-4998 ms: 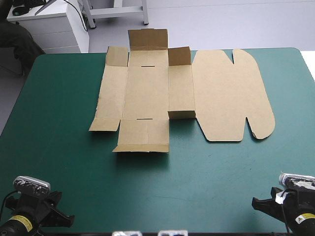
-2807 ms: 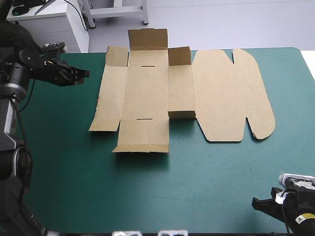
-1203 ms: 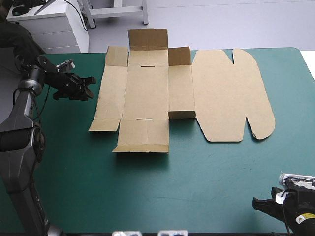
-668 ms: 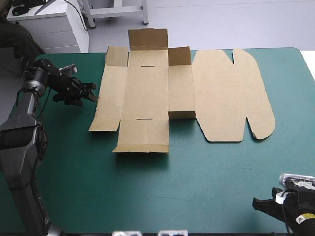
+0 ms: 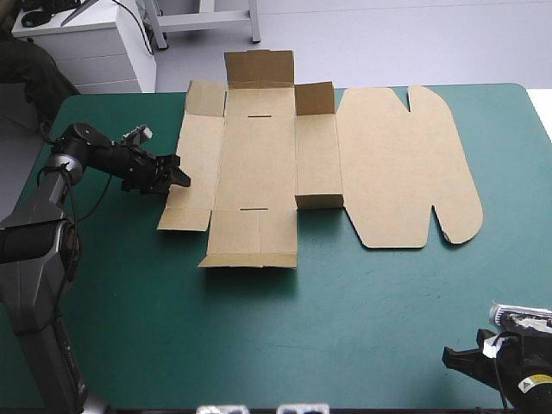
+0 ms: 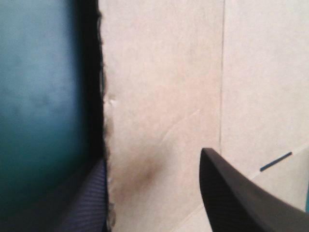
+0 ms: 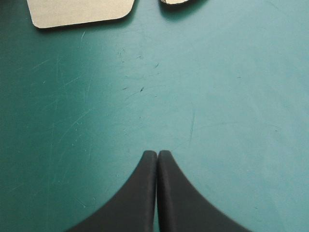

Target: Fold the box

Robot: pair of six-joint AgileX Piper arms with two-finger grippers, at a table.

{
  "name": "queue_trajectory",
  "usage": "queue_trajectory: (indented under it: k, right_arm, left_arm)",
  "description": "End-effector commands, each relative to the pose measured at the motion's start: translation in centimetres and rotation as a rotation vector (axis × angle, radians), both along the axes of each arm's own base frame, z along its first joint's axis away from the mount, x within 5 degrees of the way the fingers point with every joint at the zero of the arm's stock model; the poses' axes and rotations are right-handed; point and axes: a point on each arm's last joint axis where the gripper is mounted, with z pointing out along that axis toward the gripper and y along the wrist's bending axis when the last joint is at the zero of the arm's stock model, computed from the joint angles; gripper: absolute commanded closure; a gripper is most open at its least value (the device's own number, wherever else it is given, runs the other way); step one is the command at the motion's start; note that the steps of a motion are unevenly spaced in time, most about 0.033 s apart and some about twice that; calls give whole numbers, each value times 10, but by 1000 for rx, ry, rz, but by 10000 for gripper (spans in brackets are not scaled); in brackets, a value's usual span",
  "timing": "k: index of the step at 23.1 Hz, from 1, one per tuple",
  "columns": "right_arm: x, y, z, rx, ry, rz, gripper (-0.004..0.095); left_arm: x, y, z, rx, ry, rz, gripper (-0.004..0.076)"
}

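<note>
- High view: the box [image 5: 259,164], a cut sheet of brown board, lies unfolded on the far half of the table's teal-green cover [image 5: 259,328]. Its far flap reaches past the table's far edge, and its wide rounded lid panel spreads toward the right edge. A few short flaps tilt up a little, while the rest lies flat.
- High view: the left gripper [image 5: 177,172], with two broad black curved fingers, reaches in from the table's left edge. Its tips are at the left border of the box's left side panel. The right gripper [image 5: 447,355], of the same build, sits at the table's near right corner, well apart from the box.
- Left wrist view: the left gripper [image 6: 150,157] stands with its fingers spread wide. One black finger [image 6: 91,198] is at the ragged left border of the box [image 6: 164,72], right where the board meets the teal-green cover [image 6: 43,96]. The other finger is over the board itself, so the border runs between the two. A dark shadow follows that border. Whether either finger touches the board cannot be told.
- Right wrist view: the right gripper [image 7: 158,153] has its fingers pressed together into one pointed arch, with nothing between them. Bare teal-green cover [image 7: 217,96] lies under and ahead of it. Farther ahead, two rounded corners of the box [image 7: 82,12] show, well apart from the fingertips.
</note>
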Motion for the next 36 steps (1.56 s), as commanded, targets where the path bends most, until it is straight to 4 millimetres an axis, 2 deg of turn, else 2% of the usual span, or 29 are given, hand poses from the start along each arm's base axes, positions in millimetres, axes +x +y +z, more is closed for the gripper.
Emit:
queue_trajectory:
  k: [1, 6, 11, 17, 20, 21, 23, 24, 26, 29, 32, 34, 35, 36]
  right_arm:
    - [4, -1, 10, -15, -66, 1, 922]
    - [4, -1, 10, -15, -66, 1, 922]
    - [4, -1, 10, -15, -66, 1, 922]
    - [4, -1, 10, -15, -66, 1, 922]
    - [4, -1, 10, -15, -66, 1, 922]
    - [4, -1, 10, -15, -66, 1, 922]
    - [4, -1, 10, -15, -66, 1, 922]
    - [4, -1, 10, -15, -66, 1, 922]
    - [4, -1, 10, -15, -66, 1, 922]
    - [4, -1, 10, -15, -66, 1, 922]
    - [4, -1, 10, -15, -66, 1, 922]
    - [4, -1, 10, -15, -66, 1, 922]
    - [4, -1, 10, -15, -66, 1, 922]
    - [4, -1, 10, -15, -66, 1, 922]
  left_arm:
    - [-16, -13, -6, -78, 83, -90, 321]
    - [-14, -21, -20, -197, 97, -69, 321]
    - [-9, -36, -15, -294, 27, -93, 321]
    - [-3, -54, -16, -245, -78, -145, 321]
    - [2, -53, -11, -231, -95, -119, 323]
    - [3, -52, -10, -221, -101, -122, 337]
    - [6, -52, -6, -214, -121, -119, 463]
    - [7, -52, -4, -211, -130, -118, 592]
    - [8, -51, -4, -203, -148, -120, 731]
    - [11, -50, 2, -187, -173, -125, 731]
    - [13, -51, 18, -99, -225, -179, 731]
    - [13, -55, 37, 18, -282, -246, 731]
    - [11, -62, 57, 123, -338, -316, 731]
    - [11, -65, 67, 173, -366, -346, 731]
